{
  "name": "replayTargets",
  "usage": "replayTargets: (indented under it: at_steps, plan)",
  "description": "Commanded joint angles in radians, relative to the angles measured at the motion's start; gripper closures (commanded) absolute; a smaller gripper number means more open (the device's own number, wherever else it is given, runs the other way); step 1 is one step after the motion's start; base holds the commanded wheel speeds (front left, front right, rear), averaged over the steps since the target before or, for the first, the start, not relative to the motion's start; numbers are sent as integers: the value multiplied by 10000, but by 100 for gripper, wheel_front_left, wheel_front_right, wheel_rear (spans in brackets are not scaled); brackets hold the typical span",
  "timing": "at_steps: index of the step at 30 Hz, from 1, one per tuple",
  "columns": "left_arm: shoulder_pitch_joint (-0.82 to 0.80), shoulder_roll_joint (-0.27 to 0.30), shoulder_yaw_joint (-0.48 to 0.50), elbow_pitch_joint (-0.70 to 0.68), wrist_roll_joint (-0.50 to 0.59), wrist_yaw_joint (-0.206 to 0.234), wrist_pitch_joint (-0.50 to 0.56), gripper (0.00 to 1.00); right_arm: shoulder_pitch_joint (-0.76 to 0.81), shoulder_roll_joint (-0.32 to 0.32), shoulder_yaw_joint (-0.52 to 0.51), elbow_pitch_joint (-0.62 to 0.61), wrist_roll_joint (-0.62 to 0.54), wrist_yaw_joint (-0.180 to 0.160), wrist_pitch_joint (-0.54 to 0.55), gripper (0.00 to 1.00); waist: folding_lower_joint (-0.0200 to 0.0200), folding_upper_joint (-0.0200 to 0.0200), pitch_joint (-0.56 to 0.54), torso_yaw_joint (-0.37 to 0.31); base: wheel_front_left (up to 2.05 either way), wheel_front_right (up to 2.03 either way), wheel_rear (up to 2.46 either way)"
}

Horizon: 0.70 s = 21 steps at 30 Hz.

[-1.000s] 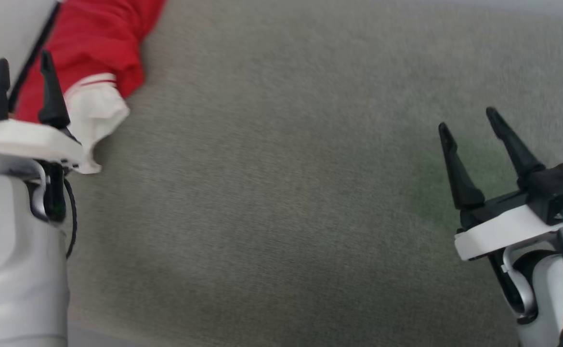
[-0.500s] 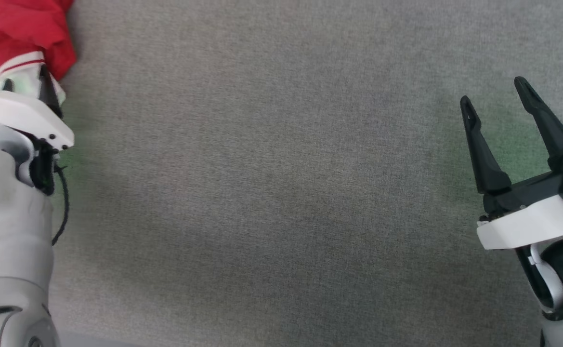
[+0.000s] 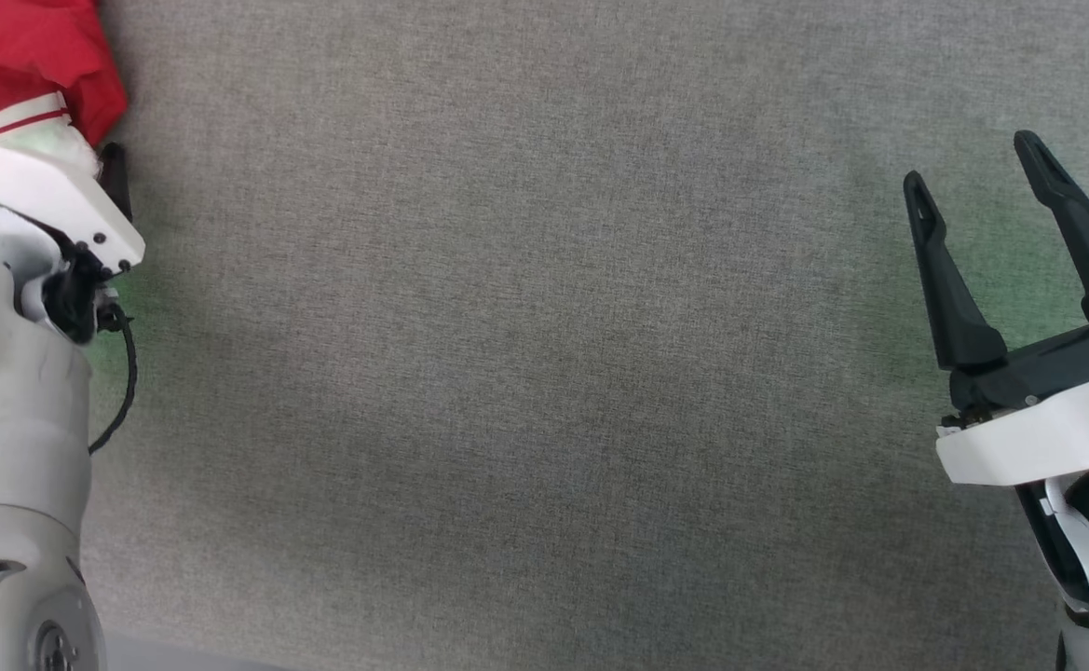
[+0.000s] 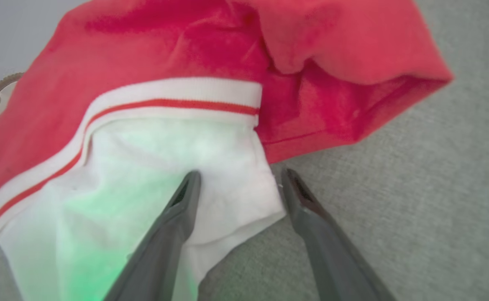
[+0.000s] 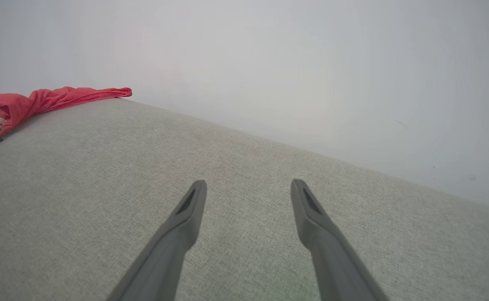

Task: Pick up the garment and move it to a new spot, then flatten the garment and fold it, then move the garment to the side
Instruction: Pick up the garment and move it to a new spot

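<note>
Straddling garment [image 4: 160,125] edge: spread left gripper [image 4: 238,179]

No legible text, label or number on anything.

Soft, even light falls throughout, leaving only faint shadows on the grey cloth surface [image 3: 544,373]. A green glow tints the white sleeve end [image 4: 114,167] of the garment [image 4: 165,46] beside the left fingers [image 4: 179,217], and also tints the cloth between the right fingers [image 3: 945,280]. Both wrist views render their fingers soft and out of focus. The wall [image 5: 311,62] beyond the right fingers looks washed out.
</note>
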State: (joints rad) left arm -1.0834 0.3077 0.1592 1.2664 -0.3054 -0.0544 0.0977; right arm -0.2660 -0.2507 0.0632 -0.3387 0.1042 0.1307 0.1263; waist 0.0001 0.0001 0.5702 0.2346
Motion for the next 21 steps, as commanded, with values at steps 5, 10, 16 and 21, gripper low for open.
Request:
replayTargets:
  at_steps: [5, 10, 16, 21]
  plan:
    - [218, -285, -211, 349, -1, -2, 683, 100, -97, 8, 4, -142, -31, 1, 109, 0, -1, -1, 60, 11, 0, 0, 0]
    - [33, 135, -252, 304, -47, -184, 400, 100, -170, 72, -18, -145, 20, 1, 43, 0, -1, -1, 19, -39, 0, 0, 0]
    - [-282, 361, -420, 183, 20, -238, -254, 100, -128, 193, -112, 107, 69, 1, -131, 0, -1, -1, -404, 16, 0, 0, 0]
    - [-490, 638, -609, 112, 121, -376, -742, 100, -29, 321, -127, 305, 70, 1, -317, 0, -1, -1, -794, 63, 0, 0, 0]
